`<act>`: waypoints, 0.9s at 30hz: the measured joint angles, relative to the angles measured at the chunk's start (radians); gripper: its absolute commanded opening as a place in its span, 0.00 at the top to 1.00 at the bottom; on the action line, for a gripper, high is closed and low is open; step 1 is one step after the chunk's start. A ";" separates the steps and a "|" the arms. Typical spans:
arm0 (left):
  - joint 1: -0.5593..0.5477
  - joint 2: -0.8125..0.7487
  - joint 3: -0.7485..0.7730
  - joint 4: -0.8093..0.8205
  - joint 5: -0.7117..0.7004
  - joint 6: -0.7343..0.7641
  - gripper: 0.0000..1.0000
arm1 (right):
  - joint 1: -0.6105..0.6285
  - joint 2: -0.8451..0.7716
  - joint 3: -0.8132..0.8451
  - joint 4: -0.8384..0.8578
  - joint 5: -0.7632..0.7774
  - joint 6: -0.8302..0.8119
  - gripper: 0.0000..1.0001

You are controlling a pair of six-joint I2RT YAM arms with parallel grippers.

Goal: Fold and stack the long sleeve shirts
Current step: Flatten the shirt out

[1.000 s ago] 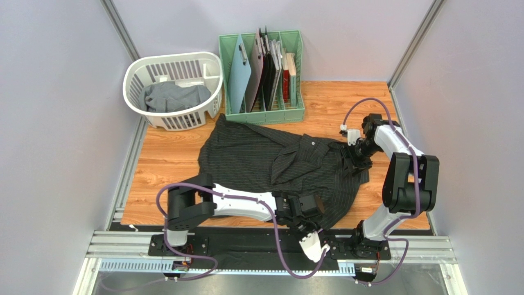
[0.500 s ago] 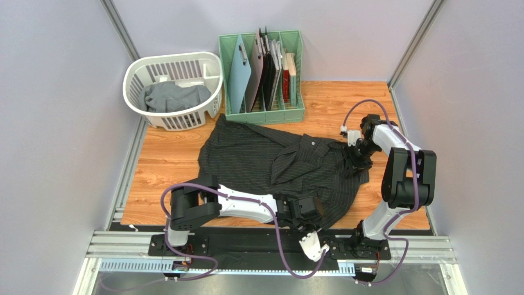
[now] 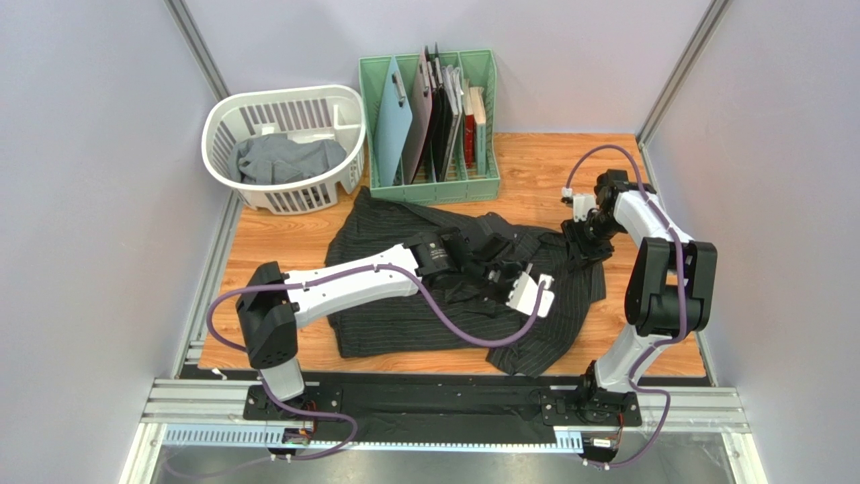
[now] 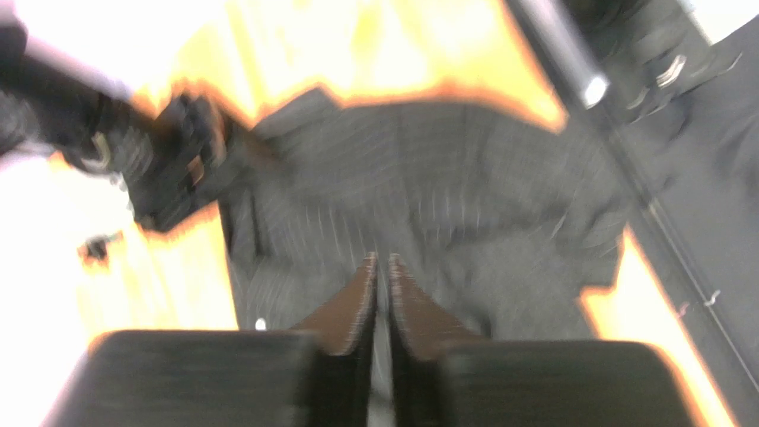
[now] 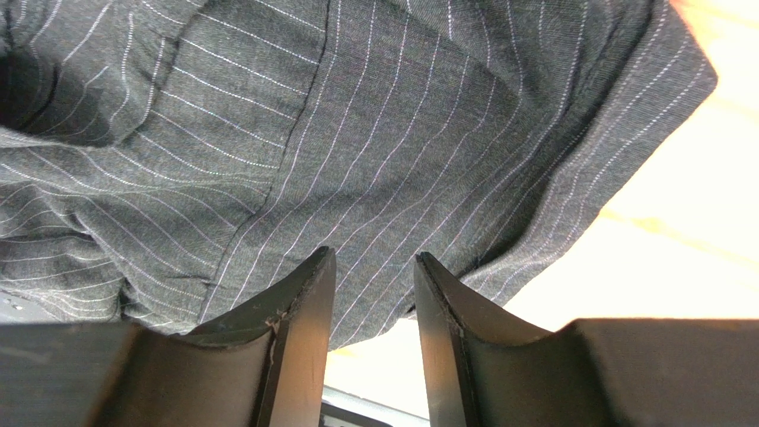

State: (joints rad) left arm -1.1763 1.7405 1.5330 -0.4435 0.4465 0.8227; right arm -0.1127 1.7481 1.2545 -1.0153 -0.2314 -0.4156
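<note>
The black pinstriped shirt (image 3: 404, 323) lies spread and rumpled across the wooden table (image 3: 273, 252). My left gripper (image 3: 493, 270) hangs above its middle, tilted well away from straight down. In the blurred left wrist view the left gripper (image 4: 381, 258) is shut to a thin slit, with the shirt (image 4: 499, 205) some way below and no cloth plainly between the jaws. My right gripper (image 3: 588, 242) sits at the shirt's far right edge. It is open (image 5: 374, 255), its fingertips just over the striped cloth (image 5: 383, 133), holding nothing. A grey shirt (image 3: 278, 159) lies bunched in the white basket (image 3: 286, 96).
A green rack (image 3: 429, 187) of boards and folders stands at the back, next to the basket. Grey walls close in both sides. The black base rail (image 3: 424, 398) runs along the near edge. The right gripper (image 4: 169, 169) also shows in the left wrist view.
My left arm swung fast from the shirt's near hem up over its middle, and its jaws closed from open. The right gripper shifted slightly toward the back and stayed open.
</note>
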 measured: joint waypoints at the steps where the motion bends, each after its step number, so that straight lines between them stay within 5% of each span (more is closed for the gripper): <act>1: 0.023 0.000 -0.014 -0.004 -0.006 0.012 0.60 | 0.000 0.000 0.004 -0.002 0.000 0.000 0.57; 6: -0.081 0.029 -0.175 -0.025 -0.061 0.046 0.51 | 0.000 0.000 0.011 -0.019 -0.001 -0.001 0.57; 15: -0.172 0.249 -0.148 -0.008 -0.112 0.044 0.51 | 0.000 0.000 0.009 -0.019 -0.006 0.000 0.57; 18: -0.171 0.279 -0.143 -0.011 -0.121 0.049 0.69 | 0.000 0.000 0.009 -0.020 -0.006 0.000 0.57; 20: -0.173 0.288 -0.124 -0.010 -0.134 0.052 0.98 | 0.000 0.000 0.009 -0.020 -0.005 0.000 0.57; 27: -0.176 0.274 -0.119 -0.043 -0.115 0.045 1.00 | 0.000 0.000 0.007 -0.019 -0.005 -0.001 0.58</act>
State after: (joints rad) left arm -1.3521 2.0144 1.4139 -0.4862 0.3317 0.8680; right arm -0.1127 1.7481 1.2613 -1.0348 -0.2363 -0.4164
